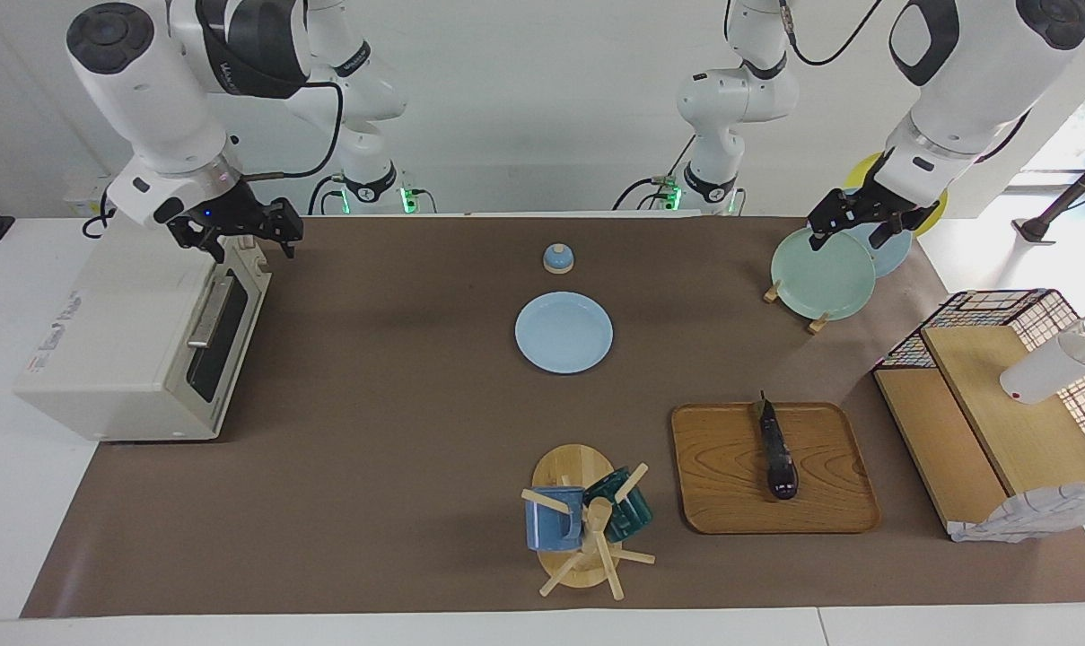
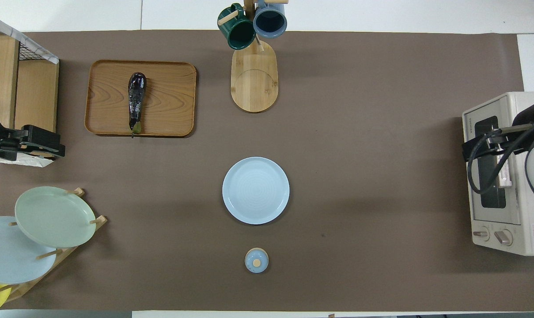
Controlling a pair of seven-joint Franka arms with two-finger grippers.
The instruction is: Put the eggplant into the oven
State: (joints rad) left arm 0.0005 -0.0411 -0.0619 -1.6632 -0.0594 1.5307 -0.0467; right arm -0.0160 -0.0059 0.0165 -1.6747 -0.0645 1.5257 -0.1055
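Note:
The dark purple eggplant (image 1: 775, 449) lies on a wooden tray (image 1: 721, 467) toward the left arm's end of the table; it also shows in the overhead view (image 2: 136, 100). The cream-white oven (image 1: 120, 341) stands at the right arm's end, its dark glass door shut; it also shows in the overhead view (image 2: 498, 229). My right gripper (image 1: 250, 249) is open and empty, up over the oven's top front edge by the door handle. My left gripper (image 1: 852, 238) is open and empty, up over the plate rack, well apart from the eggplant.
A light blue plate (image 1: 564, 332) sits mid-table, with a small blue lid (image 1: 557, 258) nearer the robots. A mug tree (image 1: 582, 520) holds a blue and a green mug. A plate rack (image 1: 822, 274) and a wooden shelf with wire basket (image 1: 991, 422) stand at the left arm's end.

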